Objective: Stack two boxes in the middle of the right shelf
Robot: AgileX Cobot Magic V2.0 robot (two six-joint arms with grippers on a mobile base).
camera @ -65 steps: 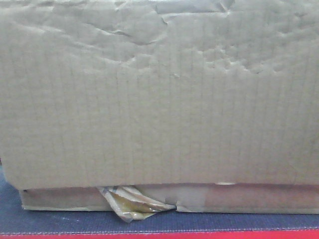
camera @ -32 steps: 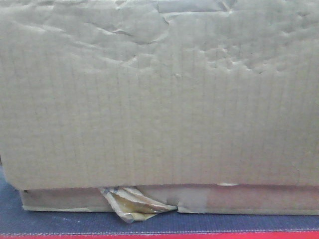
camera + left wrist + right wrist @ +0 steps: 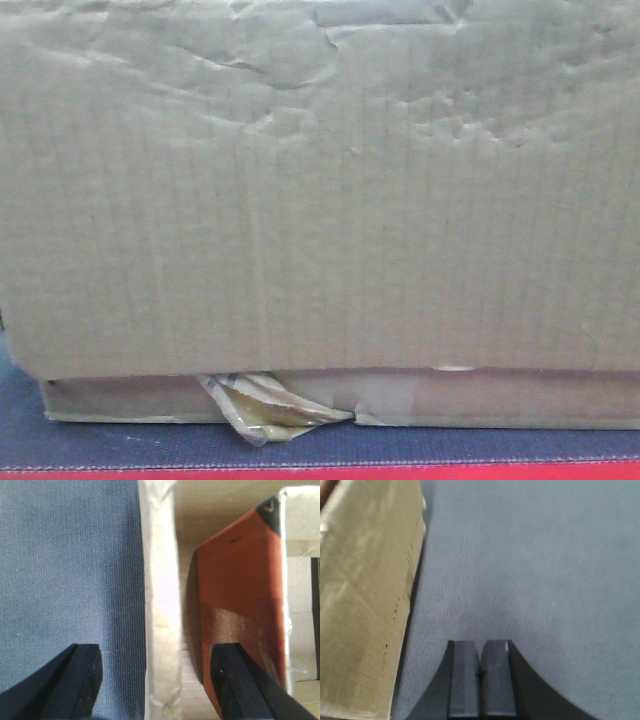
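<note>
The large box [image 3: 320,190] rests on the thin flat box [image 3: 500,400], whose torn tape [image 3: 265,410] hangs at 7 o'clock. Both sit on the grey fabric surface [image 3: 120,445]. Left gripper [image 3: 156,652]: jaws spread wide, gripping nothing. Right gripper [image 3: 480,677]: jaws pressed together, empty, over the fabric.

A storage or packing area was suggested, though little of the room was shown. A large creased cardboard box [image 3: 320,190] was seen stacked on a thin flat box [image 3: 500,398] upon a grey fabric surface [image 3: 120,445] edged in red. Ahead of the left gripper [image 3: 157,680] a reddish-brown carton [image 3: 240,595] was seen; to the left of the right gripper [image 3: 480,675], a cardboard wall [image 3: 365,605].
</note>
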